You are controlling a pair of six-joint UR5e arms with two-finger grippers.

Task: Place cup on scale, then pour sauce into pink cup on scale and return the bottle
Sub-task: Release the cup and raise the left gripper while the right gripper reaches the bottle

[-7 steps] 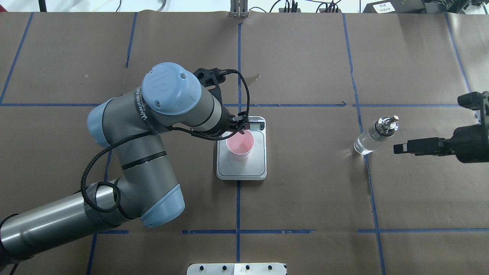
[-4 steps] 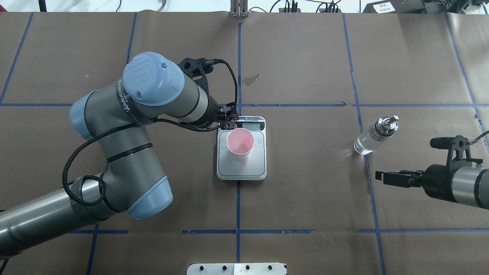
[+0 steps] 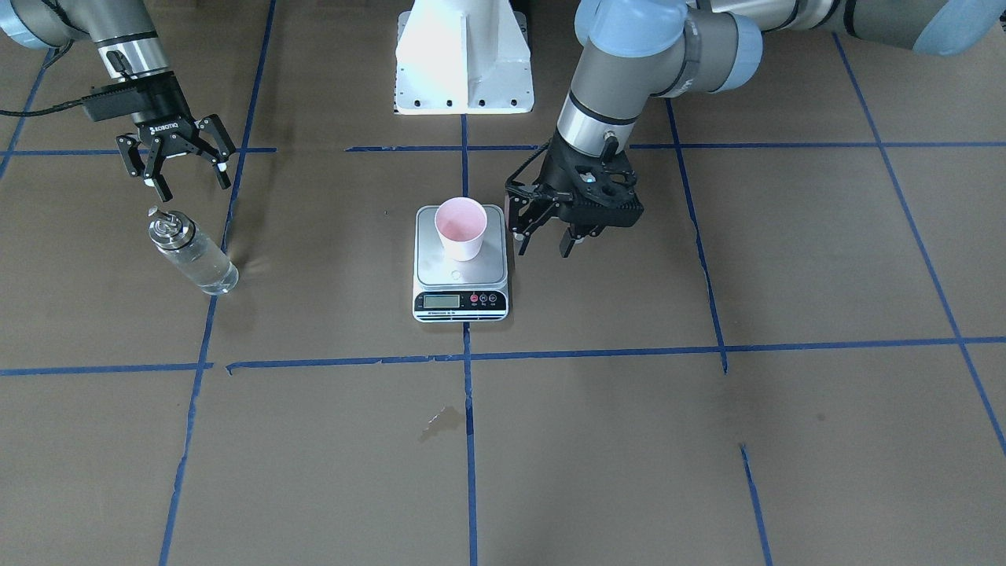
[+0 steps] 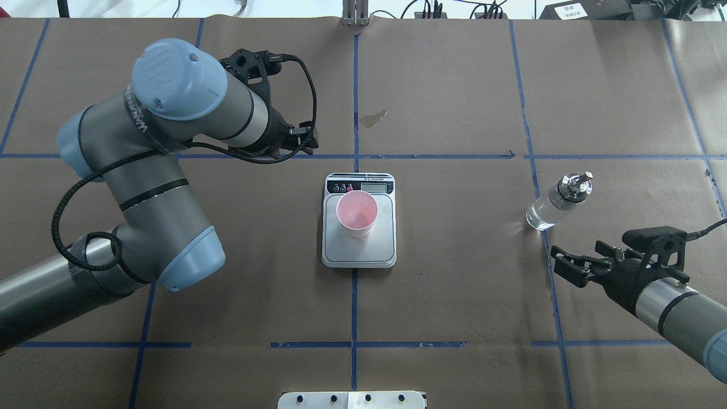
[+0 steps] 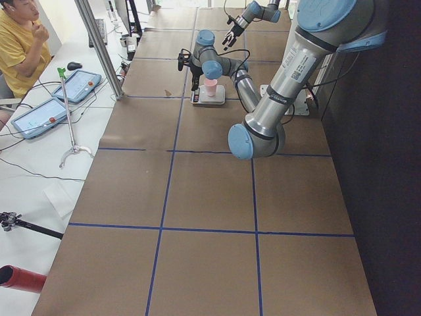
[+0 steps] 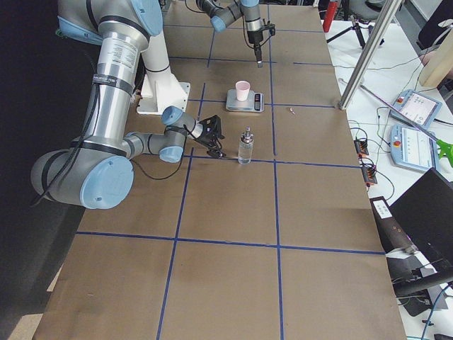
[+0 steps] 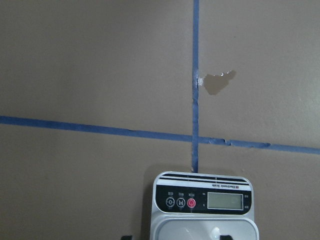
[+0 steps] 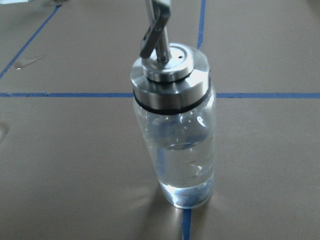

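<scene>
We work across a table covered in matte brown paper, ruled into squares by blue tape. The left gripper hangs just beside the scale, apart from the cup, with its fingers spread and nothing between them; we judge the cup is set down and this arm's part is done. The right gripper hovers near the bottle on the robot's side, not touching it, with its fingers wide apart and empty. Its wrist camera faces the glass squarely, so we read it as lining up to grasp the body below the cap. The scale lies flat near the table's middle, a brushed steel platform with a black front strip carrying an LCD display and small round buttons. The bottle stands upright on a tape line, well apart from the scale on the robot's right. It is a smooth clear glass cylinder, likely slippery, topped by a polished metal cap with a slim spout. The cup sits upright on the platform toward the display end, tapered paper, pink inside, light enough to tip under a careless pour. The sauce is colourless and fills roughly the bottle's lower half.
</scene>
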